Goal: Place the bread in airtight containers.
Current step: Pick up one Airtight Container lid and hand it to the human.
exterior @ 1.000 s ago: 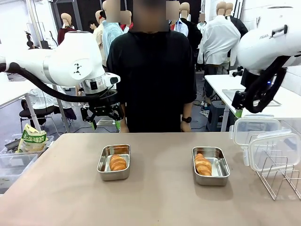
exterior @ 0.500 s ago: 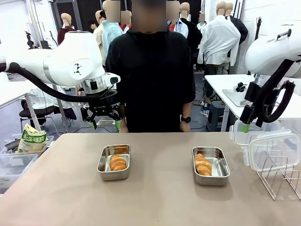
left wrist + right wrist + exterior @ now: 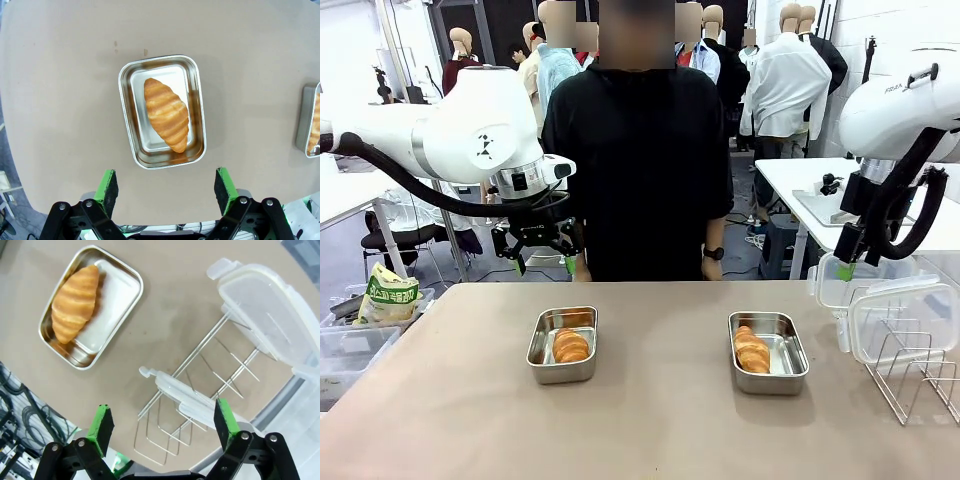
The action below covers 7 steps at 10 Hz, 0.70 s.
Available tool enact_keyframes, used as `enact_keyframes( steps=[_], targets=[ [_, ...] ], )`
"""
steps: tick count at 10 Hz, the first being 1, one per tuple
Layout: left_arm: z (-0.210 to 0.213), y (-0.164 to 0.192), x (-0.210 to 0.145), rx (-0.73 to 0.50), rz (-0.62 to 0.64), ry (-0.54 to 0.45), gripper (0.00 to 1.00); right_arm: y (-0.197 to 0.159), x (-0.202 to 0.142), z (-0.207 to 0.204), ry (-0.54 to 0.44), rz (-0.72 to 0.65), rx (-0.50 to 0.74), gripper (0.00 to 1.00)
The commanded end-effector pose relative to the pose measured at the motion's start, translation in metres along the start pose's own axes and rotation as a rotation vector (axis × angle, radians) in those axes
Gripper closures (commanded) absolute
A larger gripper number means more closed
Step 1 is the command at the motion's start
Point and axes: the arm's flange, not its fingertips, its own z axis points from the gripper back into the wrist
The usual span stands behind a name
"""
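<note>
On the light brown table (image 3: pixel 660 430) sit two small shiny steel boxes with round corners, a left box (image 3: pixel 560 373) and a right box (image 3: pixel 772 384), well apart. Each box has one golden-brown ridged bread roll lying inside it, the left roll (image 3: pixel 570 346) and the right roll (image 3: pixel 751 350). So the bread looks to be in its place, but the boxes have no tops on. Two clear plastic lids (image 3: pixel 905 315) stand in a thin wire rack (image 3: pixel 918 372) at the right edge of the table. The left jaws hang high above the left box, wide open with nothing in them, their green pads (image 3: pixel 109 186) far apart. The right jaws hang above the rack and the lids, also wide open and empty. I think the next job is to fetch a lid. To do it well, the right jaws should come straight down over one lid's edge, pinch it gently so it does not slip, lift it clear of the wires, then set it flat on a box without bumping the roll.
</note>
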Motion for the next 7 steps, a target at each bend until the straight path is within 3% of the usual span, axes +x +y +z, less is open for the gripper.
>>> enact_keyframes(
  steps=[1,3,5,7],
  targets=[
    [0.003,0.001,0.000,0.014,0.003,-0.008,0.00,-0.003,-0.001,0.003,0.013,0.135,0.018,0.00],
    [0.003,0.001,0.000,0.014,0.003,-0.008,0.00,-0.022,-0.009,0.005,0.001,0.385,0.221,0.00],
    [0.003,0.001,0.000,0.014,0.003,-0.008,0.00,-0.034,-0.016,0.004,0.064,0.586,0.207,0.00],
    [0.003,0.001,0.000,0.014,0.003,-0.008,0.00,-0.043,-0.021,0.001,0.125,0.718,0.071,0.00]
  ],
)
